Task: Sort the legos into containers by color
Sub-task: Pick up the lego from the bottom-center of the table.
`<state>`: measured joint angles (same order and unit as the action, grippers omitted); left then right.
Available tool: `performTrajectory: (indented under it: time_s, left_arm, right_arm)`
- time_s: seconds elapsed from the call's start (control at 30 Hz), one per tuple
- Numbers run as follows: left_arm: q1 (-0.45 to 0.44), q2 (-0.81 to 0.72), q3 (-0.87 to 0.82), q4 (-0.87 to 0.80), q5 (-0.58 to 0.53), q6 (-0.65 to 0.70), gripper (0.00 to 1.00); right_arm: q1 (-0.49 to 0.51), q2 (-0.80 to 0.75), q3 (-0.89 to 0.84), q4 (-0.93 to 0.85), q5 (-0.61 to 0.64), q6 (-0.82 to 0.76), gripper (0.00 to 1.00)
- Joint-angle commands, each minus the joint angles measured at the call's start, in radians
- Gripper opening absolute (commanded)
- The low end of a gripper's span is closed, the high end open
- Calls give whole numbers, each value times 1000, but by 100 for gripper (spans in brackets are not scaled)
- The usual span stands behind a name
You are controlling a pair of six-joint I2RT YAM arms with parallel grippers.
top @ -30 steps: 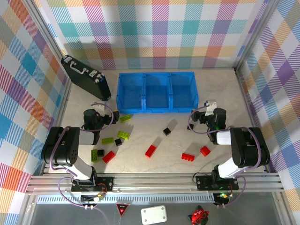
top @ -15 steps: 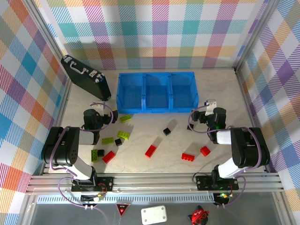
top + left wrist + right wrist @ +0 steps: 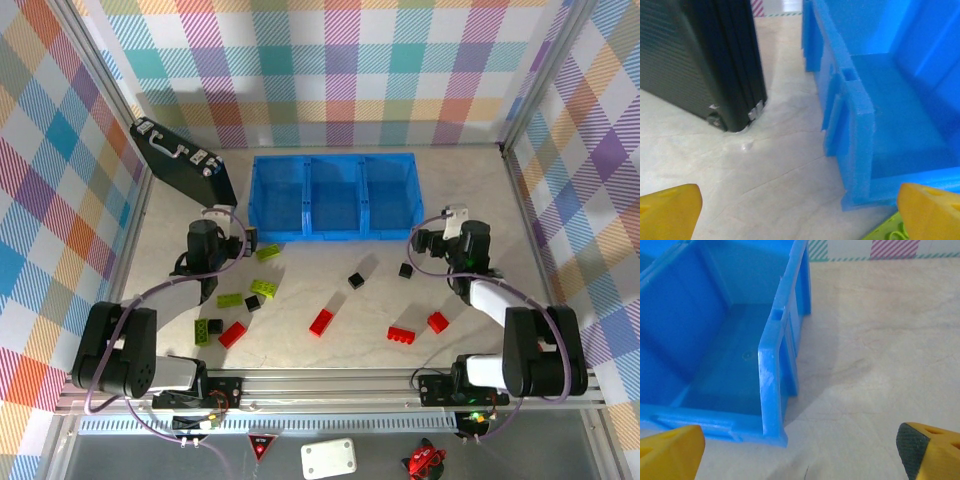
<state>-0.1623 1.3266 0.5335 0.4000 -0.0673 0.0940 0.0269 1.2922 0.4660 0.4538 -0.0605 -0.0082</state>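
The left gripper and right gripper hang spread wide and empty by the near corners of the blue containers, which seem bare, because the legos lie scattered, unsorted, toward the tabletop's near edge.

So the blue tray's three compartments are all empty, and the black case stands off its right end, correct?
Not quite. The blue tray is empty in all three compartments, but the black case stands off its left end, not its right; the top external view shows it.
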Motion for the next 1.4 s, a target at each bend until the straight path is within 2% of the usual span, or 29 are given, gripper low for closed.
performTrajectory:
  time_s: [0.0, 0.2, 0.4, 0.67, 0.87, 1.0, 1.17, 1.37]
  left_arm:
    - [-8, -58, 66, -209, -109, -37, 100]
    - [-14, -147, 186, -534, -131, -151, 100]
    - [-14, -219, 317, -843, 18, -230, 100]
    - [-16, -234, 523, -1165, 108, -175, 100]
    - [-16, -285, 451, -1088, 112, -28, 100]
    - [-16, -324, 380, -1039, 117, -40, 100]
    - [-16, -326, 387, -1030, 92, -34, 100]
    - [-16, -307, 390, -1037, 109, -36, 100]
  right_arm:
    - [17, -50, 37, -182, 7, 25, 99]
    - [42, -150, 84, -435, -38, 71, 99]
    - [48, -245, 125, -643, -54, 154, 94]
    - [70, -220, 269, -917, -34, 269, 86]
    - [89, -104, 362, -1063, -45, 351, 79]
    - [123, -37, 401, -1129, -16, 380, 71]
    - [191, -14, 404, -1130, 53, 434, 66]
    - [251, 34, 439, -1142, 109, 466, 65]
